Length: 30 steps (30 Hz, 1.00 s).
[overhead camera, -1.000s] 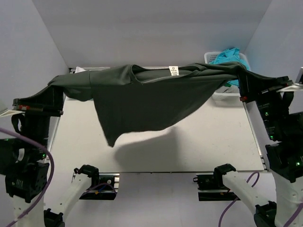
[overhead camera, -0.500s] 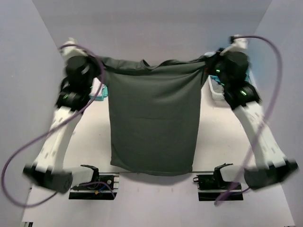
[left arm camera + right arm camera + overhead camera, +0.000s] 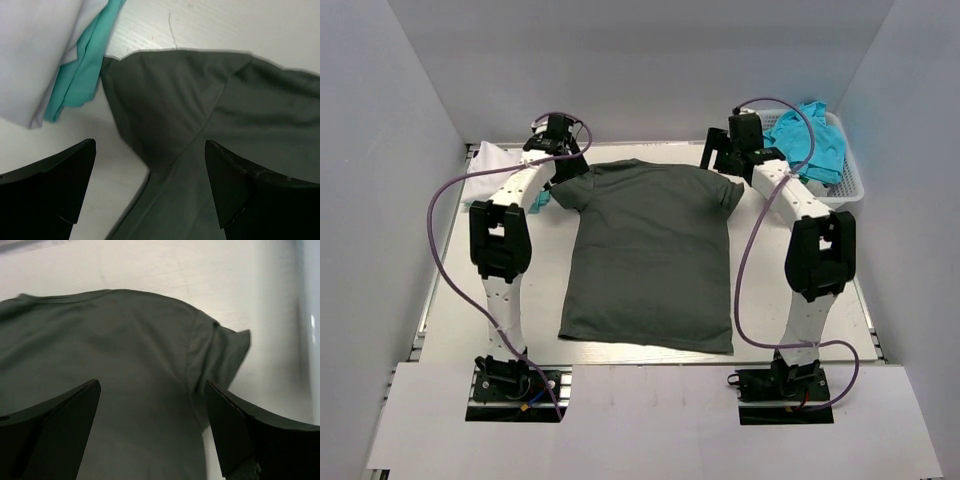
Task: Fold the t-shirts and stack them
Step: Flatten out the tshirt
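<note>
Hem of charcoal t-shirt [image 3: 650,255] sits nearest my bases, body spread flat on table [image 3: 545,290], sleeves directly below my left gripper [image 3: 563,165] and right gripper [image 3: 720,158], both with jaws wide apart and holding nothing, white t-shirt [image 3: 490,162] beside the left one.

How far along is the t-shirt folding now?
Done: white shirt on teal shirt, far left, apparently folded. In hand: dark shirt flat, unfolded; left end effector and right end effector open above it. Left: fold it, then the turquoise shirt in the basket.
</note>
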Motion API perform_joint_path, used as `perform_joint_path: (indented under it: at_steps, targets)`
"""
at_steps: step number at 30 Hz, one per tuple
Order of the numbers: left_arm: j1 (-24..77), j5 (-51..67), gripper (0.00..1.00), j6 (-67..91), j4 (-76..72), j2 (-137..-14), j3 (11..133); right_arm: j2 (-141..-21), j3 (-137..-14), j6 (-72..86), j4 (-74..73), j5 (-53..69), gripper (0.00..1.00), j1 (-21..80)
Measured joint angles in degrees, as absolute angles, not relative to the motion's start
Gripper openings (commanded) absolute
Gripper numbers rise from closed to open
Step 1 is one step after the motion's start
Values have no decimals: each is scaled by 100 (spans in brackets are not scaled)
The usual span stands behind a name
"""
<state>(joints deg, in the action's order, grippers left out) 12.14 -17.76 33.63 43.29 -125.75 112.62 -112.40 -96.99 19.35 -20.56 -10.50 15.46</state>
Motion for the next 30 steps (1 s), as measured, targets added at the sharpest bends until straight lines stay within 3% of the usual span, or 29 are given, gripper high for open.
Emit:
perform_joint_path:
  at_steps: [2,7,12,18,26,30]
  targets:
    - [1214,-1699,100,3323,4427,-12383,11091,-11013,-9452,1903,-1846,-770,90,1551]
    - [1302,-679,100,3301,3968,-11080,9334,-10248,-8394,1905,-1426,-34,90,1605]
    - [1426,554,100,3498,3332,-9959,7509,-10320,-8125,1931,-1236,458,90,1719]
    - [1686,1734,100,4027,2418,-9428,5706,-10667,-7732,2112,-943,982,90,1900]
    - [1817,1796,100,4303,2401,-9476,5260,-10621,-6488,2279,-775,1087,90,2169]
    - [1800,1278,100,4344,2818,-9631,5583,-9835,-5647,2298,-676,1037,90,2294]
